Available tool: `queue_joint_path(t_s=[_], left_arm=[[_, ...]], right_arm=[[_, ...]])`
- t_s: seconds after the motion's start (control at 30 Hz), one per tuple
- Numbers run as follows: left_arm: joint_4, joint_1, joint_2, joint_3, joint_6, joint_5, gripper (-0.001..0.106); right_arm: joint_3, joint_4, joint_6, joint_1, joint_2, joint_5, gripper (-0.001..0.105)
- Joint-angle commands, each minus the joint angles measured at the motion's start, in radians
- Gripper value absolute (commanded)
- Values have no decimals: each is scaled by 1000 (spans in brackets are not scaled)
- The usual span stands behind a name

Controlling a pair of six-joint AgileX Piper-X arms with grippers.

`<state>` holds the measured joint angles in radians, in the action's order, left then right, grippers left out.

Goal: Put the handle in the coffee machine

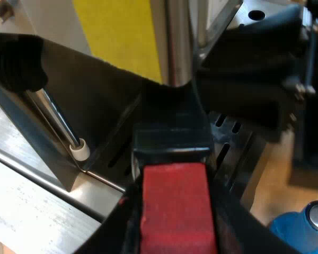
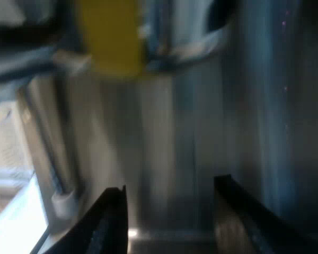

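Observation:
The holder's dark handle point(image 1: 172, 135) with its red end point(image 1: 175, 206) sits between my left gripper's point(image 1: 174, 222) black fingers, which are shut on it. The handle reaches toward the espresso machine's front point(image 1: 116, 32), under a metal column and beside a yellow panel point(image 1: 116, 32). The steam wand with a white tip point(image 1: 80, 151) hangs close to the handle. My right gripper point(image 2: 169, 222) stands open close to the machine's steel wall point(image 2: 201, 132), with nothing between its fingers; the yellow panel point(image 2: 108, 37) lies beyond them.
The slotted black drip tray point(image 1: 228, 143) lies under the handle. A blue tamper point(image 1: 307, 227) stands on the wooden table near the tray. A black knob point(image 1: 18, 63) juts from the machine above the wand. A white-tipped wand point(image 2: 63, 203) hangs by the right fingers.

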<state>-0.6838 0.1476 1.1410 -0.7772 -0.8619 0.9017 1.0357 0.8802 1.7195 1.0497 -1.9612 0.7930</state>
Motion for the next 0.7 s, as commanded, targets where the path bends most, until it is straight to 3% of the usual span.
queue_joint_path(t_s=[0.03,0.23,0.4,0.7], left_arm=[[-2,-8,-19,-12,30,129,0],[-2,-8,-19,-12,30,129,0],[-2,-8,-19,-12,30,129,0],[-7,-8,-19,-12,30,129,0]], right_arm=[[12,61,13,-35,-12,-13,40],[60,82,40,-68,-24,-29,23],[82,88,135,-69,-23,-60,24],[82,230,139,-69,-23,-74,24]])
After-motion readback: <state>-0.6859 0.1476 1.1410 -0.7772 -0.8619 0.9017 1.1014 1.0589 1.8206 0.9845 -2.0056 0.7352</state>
